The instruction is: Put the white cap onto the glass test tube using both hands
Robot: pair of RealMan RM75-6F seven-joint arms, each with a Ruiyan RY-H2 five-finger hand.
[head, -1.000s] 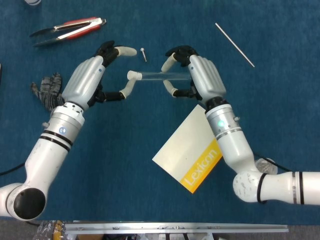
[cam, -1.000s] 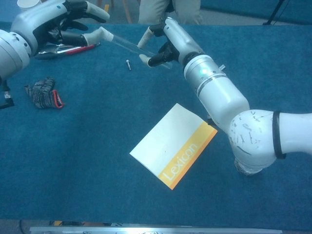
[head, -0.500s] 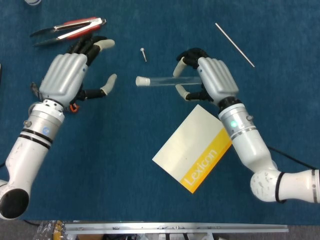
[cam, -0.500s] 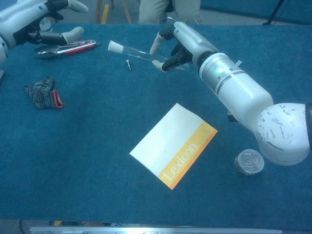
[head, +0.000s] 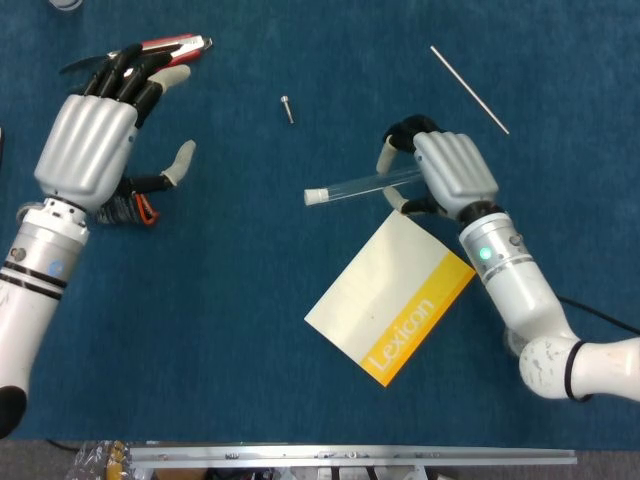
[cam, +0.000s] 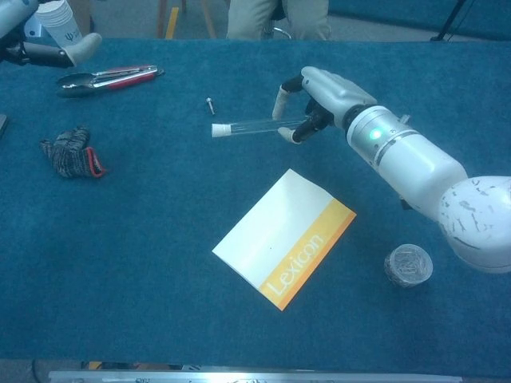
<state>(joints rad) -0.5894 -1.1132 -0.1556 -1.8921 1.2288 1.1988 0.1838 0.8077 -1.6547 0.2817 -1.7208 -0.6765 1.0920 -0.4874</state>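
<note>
Right hand (head: pixel 452 175) grips the glass test tube (head: pixel 365 182) at its closed end, fingers (cam: pixel 281 102) wrapped around the glass. Tube lies roughly level, well above the bench (head: pixel 250 260), free end pointing toward the robot's left. White cap (head: pixel 314 196) sits on that free end; from both views it looks seated, though depth of the fit cannot be judged.

Left hand (head: pixel 92 145) is well apart from the tube, fingers spread, holding nothing. It hovers near the tongs (cam: pixel 108 77) and above the dark glove (cam: pixel 70 150).

Judgement: capping appears done or nearly so. What remains is setting the capped tube down. To do it well: lower the tube level to bare bench, between the screw (head: pixel 287 108) and the Lexicon booklet (head: pixel 392 298), so the cap is not knocked; loosen the fingers only once the glass rests, since a round tube may roll.

Containers: tube looks empty, clear through its length. A paper cup (cam: pixel 61 19) stands at the far left corner in the chest view; contents not visible.
</note>
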